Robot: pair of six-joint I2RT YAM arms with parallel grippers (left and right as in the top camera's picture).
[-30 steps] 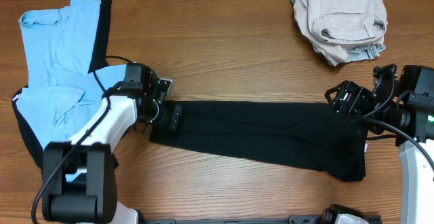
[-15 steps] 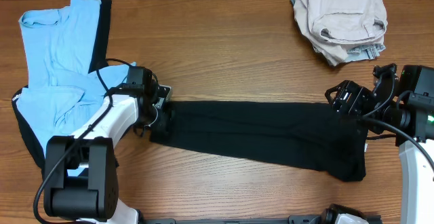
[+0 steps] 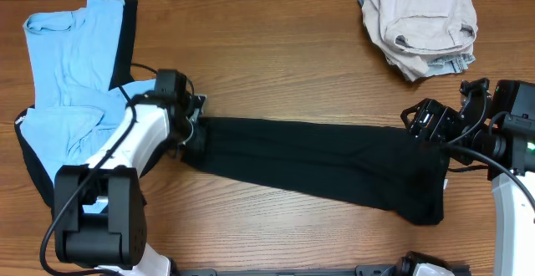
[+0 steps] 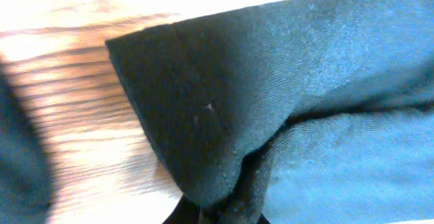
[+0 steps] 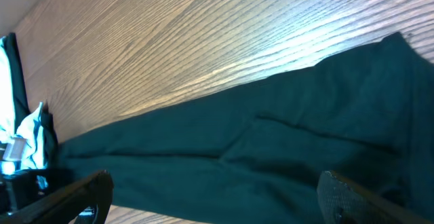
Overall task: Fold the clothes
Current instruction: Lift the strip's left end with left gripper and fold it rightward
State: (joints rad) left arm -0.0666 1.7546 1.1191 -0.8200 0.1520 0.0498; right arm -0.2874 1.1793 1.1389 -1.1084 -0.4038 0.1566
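— While we have the overhead up: where's the black T-shirt [image 3: 326, 163]?
— It lies across the middle of the table [image 3: 276, 58] as a long narrow strip. It runs from left of centre to near the right edge and slants toward the lower right.
— Left tool [image 3: 197, 142]?
— At the strip's left end. In our left wrist view a hemmed corner [image 4: 196, 115] of the black fabric fills most of the frame and bunches into a pinch at bottom centre. We read the jaws as closed on the shirt, though cloth mostly hides them.
— Is that end touching the table?
— We can't tell. The wrist view shows blurred wood grain behind the corner, nothing more.
— Right tool [image 3: 422, 124]?
— At the strip's right end, near its upper edge. Our right wrist view shows its fingers [image 5: 74, 190] at the lower left and lower right of the frame, spread wide. Black fabric lies flat on the table between them, and the tool holds nothing.
— Anything else on the table?
— Light-blue shirts [image 3: 71, 75] sit at the upper left and left edge, with a black garment [image 3: 127, 38] showing along their borders. The left arm [image 3: 138, 146] crosses over part of them. A crumpled beige garment [image 3: 422, 25] is at the upper right, well apart from the strip.
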